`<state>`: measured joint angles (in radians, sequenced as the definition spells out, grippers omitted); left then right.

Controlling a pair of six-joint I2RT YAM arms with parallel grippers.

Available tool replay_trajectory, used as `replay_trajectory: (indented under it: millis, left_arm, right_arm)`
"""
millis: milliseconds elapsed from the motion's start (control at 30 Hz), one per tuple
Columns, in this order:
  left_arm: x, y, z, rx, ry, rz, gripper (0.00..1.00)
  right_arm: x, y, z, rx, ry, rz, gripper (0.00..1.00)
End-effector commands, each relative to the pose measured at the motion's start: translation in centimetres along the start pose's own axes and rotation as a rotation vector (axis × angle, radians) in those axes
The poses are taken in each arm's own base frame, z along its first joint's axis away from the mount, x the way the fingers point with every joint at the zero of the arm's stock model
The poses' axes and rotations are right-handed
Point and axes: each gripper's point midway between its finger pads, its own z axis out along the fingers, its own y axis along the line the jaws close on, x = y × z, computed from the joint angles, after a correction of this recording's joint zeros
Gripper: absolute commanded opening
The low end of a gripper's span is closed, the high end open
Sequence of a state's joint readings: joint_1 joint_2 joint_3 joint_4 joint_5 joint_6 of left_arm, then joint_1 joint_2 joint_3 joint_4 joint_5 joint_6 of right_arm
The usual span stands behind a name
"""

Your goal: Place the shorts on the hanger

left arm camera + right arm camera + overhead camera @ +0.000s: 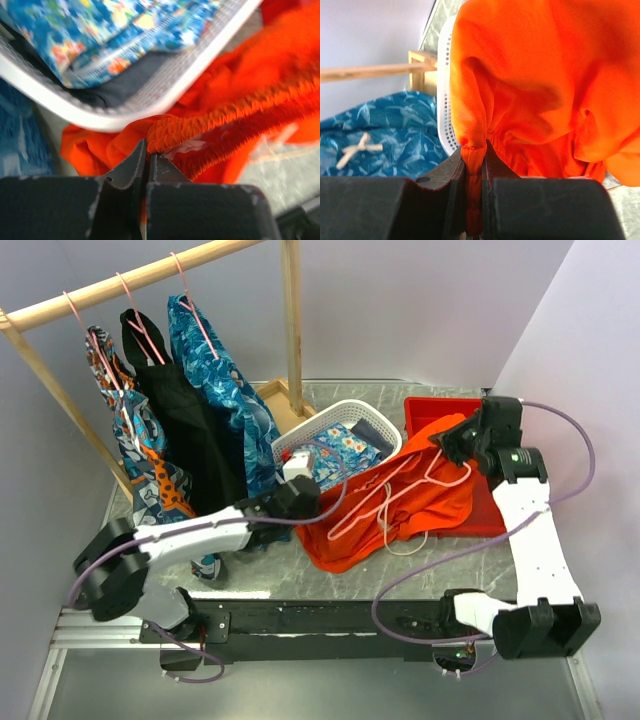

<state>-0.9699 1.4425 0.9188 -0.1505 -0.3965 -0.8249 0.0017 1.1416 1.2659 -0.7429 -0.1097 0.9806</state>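
At far left, patterned cloths and a black garment (190, 430) hung on a wooden rail (130, 280). Next along, left fingers (127, 172) pinched tight on the gathered waistband of the shorts (400, 515), just beside the white basket (345, 405). Across the middle of the table (270, 580), orange shorts bunched in folds, right part over the red tray (440, 405). On top of the fabric, the pink hanger (385, 485). At right, right fingers (447, 172) clamped on a raised fold of the same shorts.
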Motion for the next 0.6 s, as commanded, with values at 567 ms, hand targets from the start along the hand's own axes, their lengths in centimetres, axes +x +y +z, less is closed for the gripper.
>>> replay_trajectory:
  millis: [567]
  left_arm:
    - [1.4,-2.1,-10.8,0.166,-0.031,0.075,0.01]
  right_arm:
    - [-7.6,0.5,1.1,0.145,-0.319,0.112,0.00]
